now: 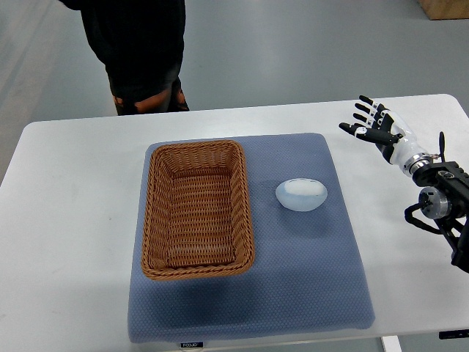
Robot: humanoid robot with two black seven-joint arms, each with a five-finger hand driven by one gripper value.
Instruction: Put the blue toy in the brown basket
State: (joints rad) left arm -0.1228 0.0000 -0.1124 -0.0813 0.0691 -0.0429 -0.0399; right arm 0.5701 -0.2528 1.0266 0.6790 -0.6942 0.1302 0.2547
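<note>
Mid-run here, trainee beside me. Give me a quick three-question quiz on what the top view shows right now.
1. True or false: the blue toy lies inside the brown basket.
2. Which hand is in view? A left, B right, C both.
3. Fill in: basket and toy both rest on a blue ____.

Key: 1 false, the toy lies beside the basket, on its right in the picture. 2 B, the right hand, fingers spread, holding nothing. 3 mat.

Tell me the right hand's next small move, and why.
Probably bring the right hand left and down over the toy. Its fingers are open and empty, held well apart from the toy, which lies on the mat beside the basket.
</note>
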